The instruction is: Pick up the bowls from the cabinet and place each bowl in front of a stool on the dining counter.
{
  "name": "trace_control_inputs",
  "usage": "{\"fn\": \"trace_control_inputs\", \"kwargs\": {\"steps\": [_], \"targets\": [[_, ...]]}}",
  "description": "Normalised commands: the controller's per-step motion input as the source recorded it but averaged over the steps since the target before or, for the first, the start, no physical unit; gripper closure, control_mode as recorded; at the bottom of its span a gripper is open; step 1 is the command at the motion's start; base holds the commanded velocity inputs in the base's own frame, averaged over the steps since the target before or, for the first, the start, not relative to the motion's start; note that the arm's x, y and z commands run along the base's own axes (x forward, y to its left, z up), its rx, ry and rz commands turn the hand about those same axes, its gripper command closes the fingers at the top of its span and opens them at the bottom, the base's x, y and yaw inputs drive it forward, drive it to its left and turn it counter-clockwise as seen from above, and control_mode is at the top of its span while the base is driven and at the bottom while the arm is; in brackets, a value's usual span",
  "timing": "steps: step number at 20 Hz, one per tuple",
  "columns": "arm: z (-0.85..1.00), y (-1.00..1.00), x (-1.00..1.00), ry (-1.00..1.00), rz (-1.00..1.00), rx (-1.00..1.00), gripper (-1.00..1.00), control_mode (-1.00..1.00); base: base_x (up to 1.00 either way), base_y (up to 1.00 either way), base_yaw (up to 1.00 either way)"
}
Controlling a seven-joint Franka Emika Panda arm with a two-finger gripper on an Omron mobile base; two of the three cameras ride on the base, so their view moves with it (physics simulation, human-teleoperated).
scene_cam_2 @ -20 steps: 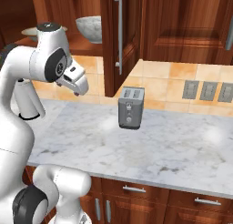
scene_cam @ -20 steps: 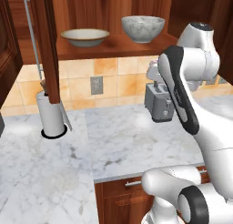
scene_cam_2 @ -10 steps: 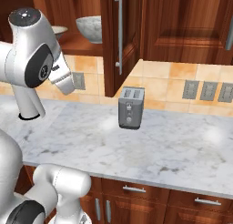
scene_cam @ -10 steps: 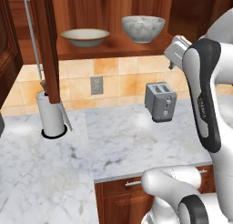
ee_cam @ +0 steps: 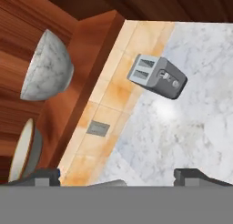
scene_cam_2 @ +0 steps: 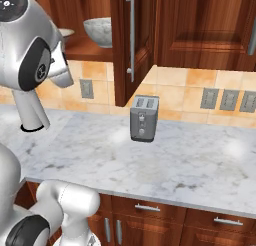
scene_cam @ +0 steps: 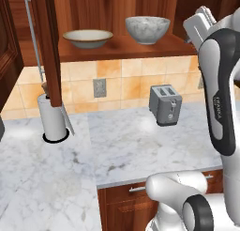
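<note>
Right now your fingers [ee_cam: 117,176] stand spread wide and empty, short of the cabinet [scene_cam: 117,46] shelf where both bowls sit: the marbled bowl [scene_cam: 147,29] nearer you, the cream bowl [scene_cam: 87,37] well to its left. Judge both as rigid, smooth-glazed and breakable, so pinch the marbled bowl's rim wall, not its rounded belly. Watch the shelf's front edge, the open door [scene_cam_2: 131,42] and the toaster [scene_cam: 165,104] on the counter [scene_cam: 126,150] below.

Home kitchen — marble counter [scene_cam: 126,145], toaster [scene_cam: 165,104], tiled backsplash [scene_cam_2: 175,92], wooden wall cabinet [scene_cam: 117,47] holding bowls [scene_cam: 147,29].
</note>
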Motion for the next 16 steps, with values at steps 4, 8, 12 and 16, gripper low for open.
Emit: {"fn": "trace_control_inputs", "kwargs": {"steps": [4,8,12,16], "targets": [[0.47,-0.13,0.02,-0.16,0.0,0.07,-1.0,-1.0,0.0,0.0,0.0],[0.48,-0.16,0.08,-0.11,0.0,0.09,-1.0,-1.0,0.0,0.0,0.0],[0.41,0.0,0.1,0.0,-0.03,0.01,-1.0,-1.0,0.0,0.0,0.0],[0.0,0.0,0.25,0.0,0.0,0.0,-1.0,-1.0,0.0,0.0,0.0]]}}
